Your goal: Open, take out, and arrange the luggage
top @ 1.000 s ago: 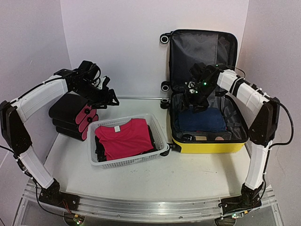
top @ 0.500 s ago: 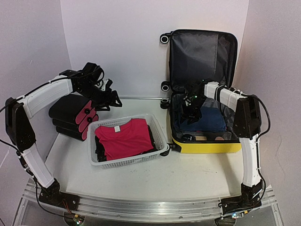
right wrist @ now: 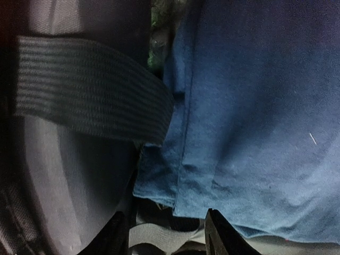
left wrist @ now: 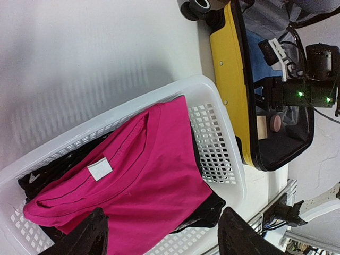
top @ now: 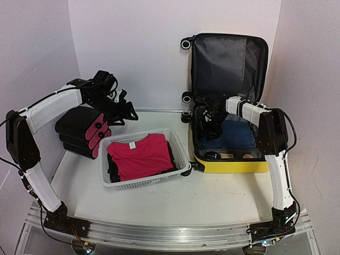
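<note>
- Labels first: a small white tag (left wrist: 100,169) sits at the collar of the pink shirt (top: 141,154), and nothing on it can be read.
- The luggage (top: 229,162) is at the 3 o'clock side of the counter (top: 212,196), a yellow hard shell lying flat and wide open.
- Its lid stands upright toward 12 o'clock with the dark grey lining facing us; black wheels (top: 186,43) run down its 9 o'clock edge.
- Inside the lower half lies a folded blue garment (top: 236,135), with a dark elastic strap (right wrist: 90,87) lying over its edge.
- The right arm bends sharply at the elbow and reaches back toward 9 o'clock. Its right end effector (top: 213,121) is down inside the shell, fingers (right wrist: 223,236) released and spread just over the blue cloth's edge, gripping nothing.
- The left arm arches up from 7 o'clock. The left end effector (top: 126,112) hangs above the far rim of the white basket (top: 180,150), spread wide and empty.
- The basket sits at centre holding the pink shirt over dark clothing, just beside the luggage.
- At 9 o'clock there is a stack of black cases with pink round ends (top: 79,127).
</note>
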Robot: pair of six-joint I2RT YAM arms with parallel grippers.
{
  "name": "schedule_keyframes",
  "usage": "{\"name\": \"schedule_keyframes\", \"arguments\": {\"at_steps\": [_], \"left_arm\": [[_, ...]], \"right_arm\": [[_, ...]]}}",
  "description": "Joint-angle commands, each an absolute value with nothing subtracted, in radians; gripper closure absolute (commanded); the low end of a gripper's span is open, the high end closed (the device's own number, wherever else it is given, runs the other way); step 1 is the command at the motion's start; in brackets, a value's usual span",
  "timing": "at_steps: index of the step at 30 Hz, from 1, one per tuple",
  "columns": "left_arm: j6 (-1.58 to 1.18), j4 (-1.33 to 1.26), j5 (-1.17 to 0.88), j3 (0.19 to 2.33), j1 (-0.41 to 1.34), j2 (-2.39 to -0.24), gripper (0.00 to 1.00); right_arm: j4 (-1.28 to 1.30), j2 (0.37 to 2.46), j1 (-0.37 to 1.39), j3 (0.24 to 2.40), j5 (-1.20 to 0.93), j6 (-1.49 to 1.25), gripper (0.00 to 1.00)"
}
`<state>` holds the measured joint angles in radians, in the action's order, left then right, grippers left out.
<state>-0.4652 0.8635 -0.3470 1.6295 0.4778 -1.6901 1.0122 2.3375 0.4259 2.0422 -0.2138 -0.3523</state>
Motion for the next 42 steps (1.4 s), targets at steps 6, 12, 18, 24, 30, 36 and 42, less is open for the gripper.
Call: {"name": "schedule_keyframes", "arguments": {"at_steps": [6,12,18,24,30,36,42], "left_arm": [[-0.465,0.842,-0.350,1.645,0.476,-1.646,0.29],[-0.468,0.841,-0.350,1.644,0.477,-1.649,0.29],[-0.465,0.840,-0.343,1.646,0.476,-1.647,0.29],[-0.460,0.840,-0.340,1.651,0.476,-1.647,0.29],[-0.462,0.840,-0.334,1.645,0.476,-1.641,0.29],[-0.465,0.837,-0.335,1.647,0.477,-1.645,0.29],[-0.462,0.836,-0.339,1.646,0.476,-1.645,0.29]], "right_arm": [[0.977,2.378,0.429,2.097,-0.175,-0.299,0.42],[0.985,2.405,0.449,2.119,-0.153,-0.265,0.41],[1.013,2.441,0.477,2.135,-0.083,-0.245,0.36],[1.045,2.467,0.494,2.143,0.034,-0.215,0.36],[1.045,2.435,0.491,2.160,0.035,-0.207,0.57],[1.043,2.413,0.449,2.186,-0.074,-0.278,0.85],[1.043,2.367,0.415,2.185,-0.138,-0.295,1.00]]}}
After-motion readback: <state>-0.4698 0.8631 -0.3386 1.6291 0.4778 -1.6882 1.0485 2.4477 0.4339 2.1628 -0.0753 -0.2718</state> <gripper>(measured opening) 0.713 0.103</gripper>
